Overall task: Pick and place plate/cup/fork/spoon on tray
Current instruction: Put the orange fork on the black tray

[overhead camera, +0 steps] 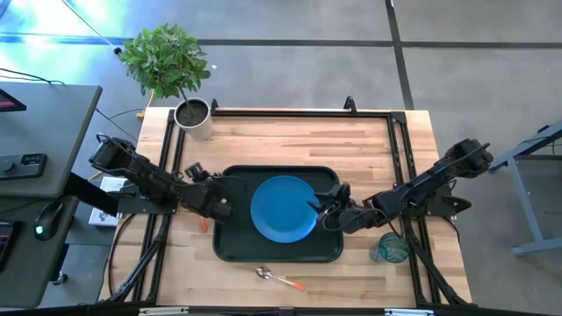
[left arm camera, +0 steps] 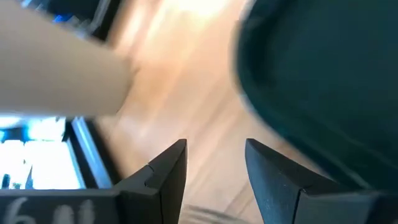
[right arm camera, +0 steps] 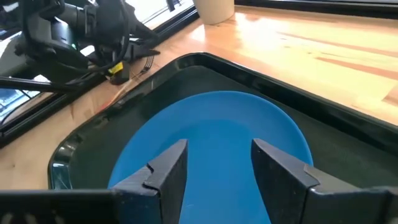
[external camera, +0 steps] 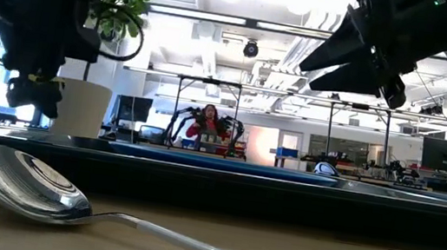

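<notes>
High view has the plate (overhead camera: 283,208) sitting in the tray (overhead camera: 230,247), right gripper (overhead camera: 321,210) open over its edge, holding nothing.

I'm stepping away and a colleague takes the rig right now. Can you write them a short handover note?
Left gripper: open, empty, low over the tray's left edge, above the fork.
Right gripper: open, empty, at the plate's right edge.
Plate: lying flat in the tray. Done.
Fork: on the table just left of the tray, mostly hidden by the left arm.
Spoon: on the table in front of the tray.
Cup: on the table right of the tray.
Left to do: fork, spoon and cup onto the tray.
</notes>
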Available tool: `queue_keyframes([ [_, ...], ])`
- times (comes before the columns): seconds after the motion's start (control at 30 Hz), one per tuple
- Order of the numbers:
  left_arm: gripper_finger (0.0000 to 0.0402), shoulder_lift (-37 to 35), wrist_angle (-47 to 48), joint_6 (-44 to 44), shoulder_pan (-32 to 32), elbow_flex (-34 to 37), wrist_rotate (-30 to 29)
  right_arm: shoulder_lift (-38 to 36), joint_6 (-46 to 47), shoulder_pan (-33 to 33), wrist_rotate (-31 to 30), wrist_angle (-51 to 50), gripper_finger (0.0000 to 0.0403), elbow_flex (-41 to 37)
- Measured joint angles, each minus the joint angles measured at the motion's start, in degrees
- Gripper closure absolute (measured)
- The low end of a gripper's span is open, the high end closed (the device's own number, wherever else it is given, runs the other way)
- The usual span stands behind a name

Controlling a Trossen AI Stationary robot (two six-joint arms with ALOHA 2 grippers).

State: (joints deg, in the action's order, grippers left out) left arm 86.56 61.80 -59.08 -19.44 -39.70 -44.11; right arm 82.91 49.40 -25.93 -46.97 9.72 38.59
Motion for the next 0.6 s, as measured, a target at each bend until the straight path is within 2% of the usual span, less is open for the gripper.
queue_keyframes([
  [0.2, 0.0248, -0.66, 8.92, -11.25, -0.92, 0.0, -0.14, 0.0, 1.14, 0.51, 0.12, 0.07, 0.0234, 0.0],
  [0.37, 0.0248, -4.9, 8.41, -9.72, -1.71, 0.0, 1.46, -0.27, 0.11, 1.77, 1.44, 0.6, 0.0234, 0.0],
  [0.5, 0.0248, -11.6, 6.92, -9.09, -2.72, 0.0, 5.59, -1.58, -2.8, 2.69, 2.5, 0.26, 0.0234, 0.02],
  [0.6, 0.0248, -17.1, 1.91, -12.06, -4.57, 0.52, 7.49, -3.5, -4.65, 2.82, 2.92, -0.36, 0.0234, 0.02],
])
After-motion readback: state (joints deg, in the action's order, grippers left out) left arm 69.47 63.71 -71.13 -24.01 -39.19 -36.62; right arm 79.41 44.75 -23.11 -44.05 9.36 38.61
